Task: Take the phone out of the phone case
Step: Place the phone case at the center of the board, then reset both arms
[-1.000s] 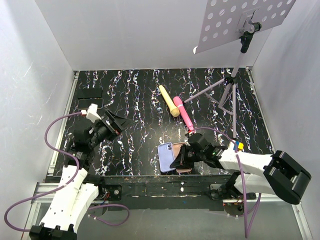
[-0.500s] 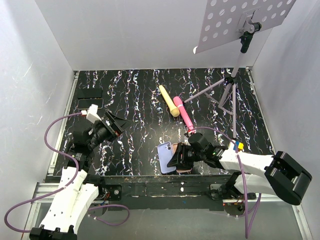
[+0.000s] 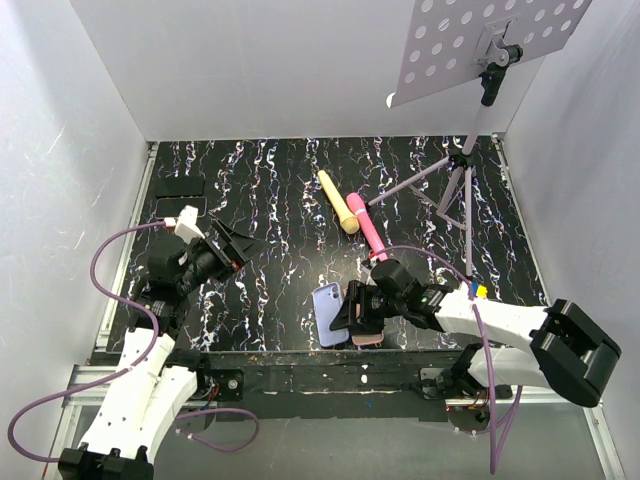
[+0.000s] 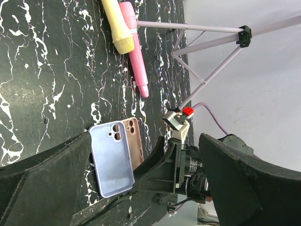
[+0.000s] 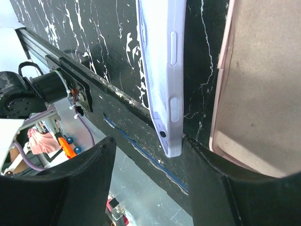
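Observation:
An empty lavender phone [image 3: 328,311] case lies hollow side up near the table's front edge, also in the left wrist view [image 4: 111,162] and edge-on in the right wrist view [image 5: 162,61]. The salmon-pink phone case [image 3: 368,340] lies just right of it, hollow side up [image 5: 263,84], partly under my right arm; the left wrist view shows its camera corner [image 4: 135,146]. My right gripper [image 3: 352,312] is open and low over both. The lavender case's lower corner sits between its fingers [image 5: 149,141], against the right one. My left gripper [image 3: 250,242] hangs open and holds nothing [image 4: 146,136], well left of them.
A yellow stick [image 3: 338,202] and a pink stick [image 3: 368,228] lie mid-table. A tripod stand [image 3: 462,160] with a perforated plate [image 3: 480,45] occupies the back right. Two dark phones [image 3: 180,207] lie at the far left. The table's front edge [image 3: 300,356] is close to the lavender case.
My right gripper has gone from shut to open and shifted a little left. The lavender case slid slightly left, away from the salmon-pink one. The left arm has barely moved.

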`<state>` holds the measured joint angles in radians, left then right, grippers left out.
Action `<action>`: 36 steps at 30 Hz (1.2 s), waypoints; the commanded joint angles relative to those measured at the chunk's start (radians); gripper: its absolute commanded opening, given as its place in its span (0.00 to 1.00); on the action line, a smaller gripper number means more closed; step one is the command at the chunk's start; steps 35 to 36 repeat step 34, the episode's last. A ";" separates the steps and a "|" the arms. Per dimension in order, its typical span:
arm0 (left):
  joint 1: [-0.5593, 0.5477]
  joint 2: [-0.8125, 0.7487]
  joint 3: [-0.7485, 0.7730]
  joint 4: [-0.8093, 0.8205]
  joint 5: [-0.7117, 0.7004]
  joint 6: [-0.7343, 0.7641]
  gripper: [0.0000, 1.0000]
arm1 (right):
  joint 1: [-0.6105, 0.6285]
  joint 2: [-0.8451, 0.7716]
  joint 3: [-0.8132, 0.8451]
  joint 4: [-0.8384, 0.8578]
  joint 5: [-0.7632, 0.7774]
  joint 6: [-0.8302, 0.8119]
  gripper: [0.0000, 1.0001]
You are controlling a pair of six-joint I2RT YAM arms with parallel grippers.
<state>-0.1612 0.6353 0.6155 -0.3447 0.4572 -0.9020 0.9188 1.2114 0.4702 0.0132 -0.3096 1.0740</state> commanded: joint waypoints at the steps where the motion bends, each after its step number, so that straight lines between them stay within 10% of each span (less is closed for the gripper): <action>1: -0.004 0.006 0.039 -0.005 0.018 0.028 0.98 | 0.005 -0.085 0.061 -0.132 0.084 -0.065 0.67; 10: -0.004 0.012 0.124 -0.026 0.005 0.096 0.98 | 0.005 -0.303 0.145 -0.431 0.187 -0.232 0.82; 18: -0.008 -0.094 0.429 -0.100 -0.142 0.337 0.98 | 0.005 -0.633 0.396 -0.771 0.579 -0.416 0.85; 36: -0.014 -0.145 0.527 0.030 -0.213 0.374 0.98 | 0.005 -0.932 0.489 -0.668 0.759 -0.536 0.88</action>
